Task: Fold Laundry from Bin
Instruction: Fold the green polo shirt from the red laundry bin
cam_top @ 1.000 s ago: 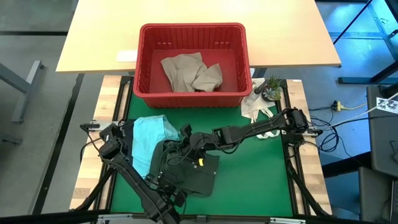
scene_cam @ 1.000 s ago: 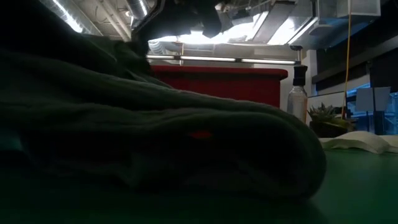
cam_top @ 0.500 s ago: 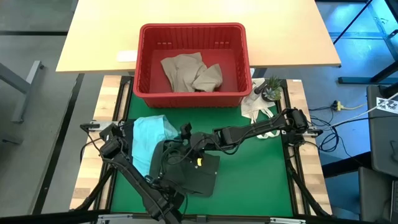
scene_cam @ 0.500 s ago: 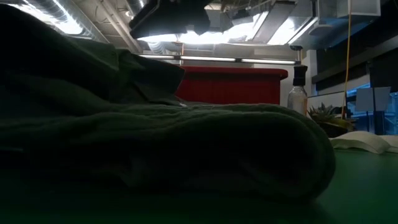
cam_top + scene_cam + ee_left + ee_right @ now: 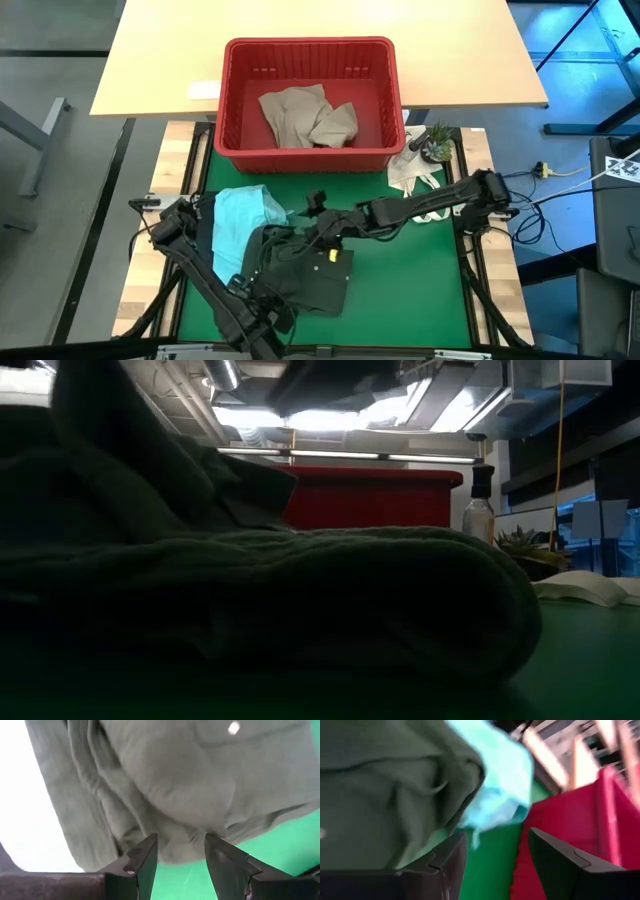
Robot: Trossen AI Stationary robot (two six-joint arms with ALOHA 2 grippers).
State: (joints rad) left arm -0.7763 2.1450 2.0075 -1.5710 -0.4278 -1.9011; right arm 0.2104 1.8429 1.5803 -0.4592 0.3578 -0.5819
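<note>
Green mat (image 5: 400,290) bearing the olive garment (image 5: 300,275), just released: 2 grippers, left (image 5: 180,852) and right (image 5: 495,852), now stand spread and empty just above it; beige laundry (image 5: 305,115) waits in the bin (image 5: 310,45).

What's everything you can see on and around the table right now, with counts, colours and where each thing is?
Dark olive garment: one, folded on the green mat, front centre.
Light teal garment: one, on the mat beside the olive garment, partly under it.
Beige-tan garment: crumpled pieces, count unclear, inside the bin.
Bin: one, red, at the mat's far edge.
White cloth: one, right of the bin.
Small potted plant: one, green, by the bin's right corner.
Spray bottle: one, clear with dark top, near the plant.
Green mat: one, covering the table.
Left gripper: open, at the olive garment's edge.
Right gripper: open, over the olive garment.
</note>
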